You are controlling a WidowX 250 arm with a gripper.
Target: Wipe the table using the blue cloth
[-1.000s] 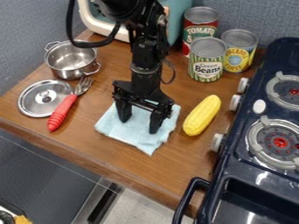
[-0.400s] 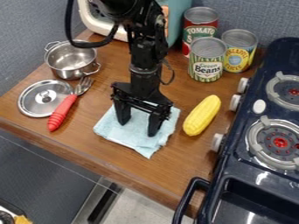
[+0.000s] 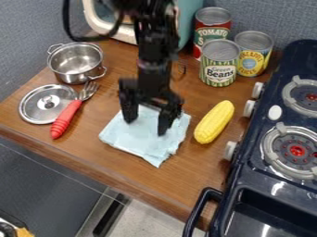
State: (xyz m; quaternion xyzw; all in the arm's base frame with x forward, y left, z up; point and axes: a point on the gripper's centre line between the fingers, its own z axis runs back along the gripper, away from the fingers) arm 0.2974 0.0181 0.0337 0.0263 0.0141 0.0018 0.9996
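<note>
Blue cloth (image 3: 137, 141): is lying spread out on the wooden tabletop (image 3: 201, 173), its edges wrinkling a little; it was sliding slightly toward the near edge and is now staying put.
Gripper (image 3: 147, 128): is lifting a little from where it was pressing or hovering over the cloth, blurring as it goes.
Fingers (image 3: 166, 121): are standing wide apart, gripping nothing; whether their tips are still touching the cloth, I cannot tell.
Wiping: is apparently pausing; the cloth's small slide is counting as a short stroke at best, and most of the surface is probably still waiting for its turn.
Next move: is likely calling for fresh contact, either pressing down on the cloth or closing on a fold.
Corn (image 3: 214, 122): is lying just beside the cloth, so a stroke that way is risking a bump.
Fork (image 3: 66, 116) and lid (image 3: 37, 109): are resting on the other side, leaving that stroke some room.
</note>
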